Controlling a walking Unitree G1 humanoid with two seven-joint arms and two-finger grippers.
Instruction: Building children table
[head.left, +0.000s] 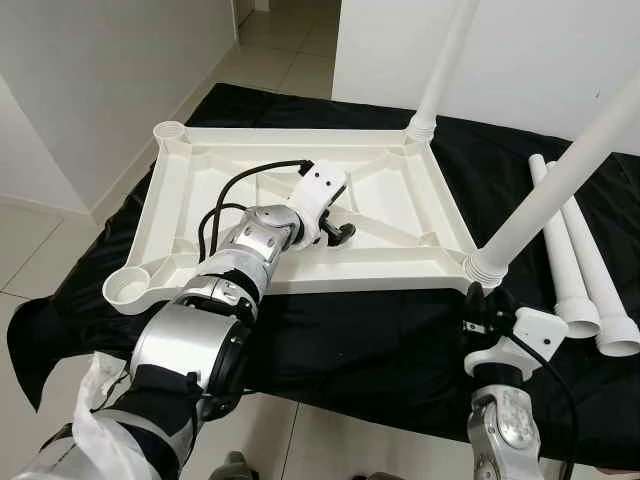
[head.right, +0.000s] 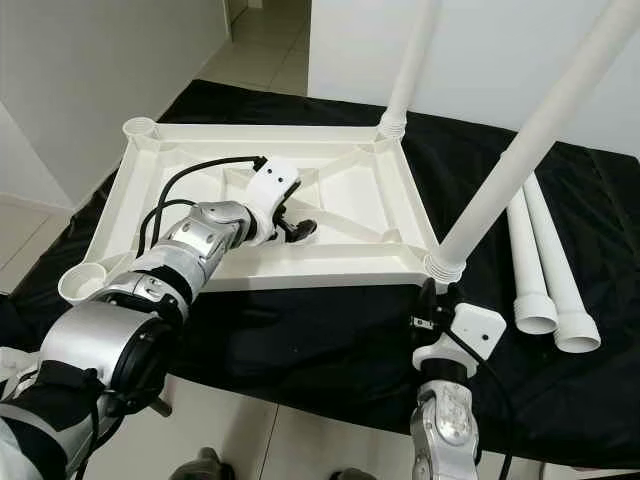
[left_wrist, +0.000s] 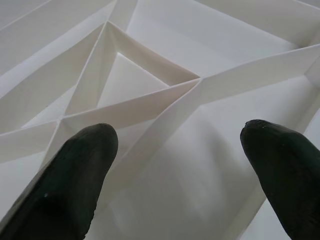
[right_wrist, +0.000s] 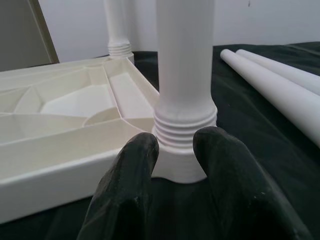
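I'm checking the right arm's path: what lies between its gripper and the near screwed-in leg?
Nothing: in the right wrist view only black cloth separates the right gripper from the leg.

The light is bright and even, and the head views look sharp. The white plastic table top is so bright that its ribs look pale. In the wrist views, the close black fingers look soft and blurry.

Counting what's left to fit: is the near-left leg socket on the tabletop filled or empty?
Empty. The near-left socket is an open cup with no leg, while both right-side sockets hold upright legs and two more legs lie on the cloth.
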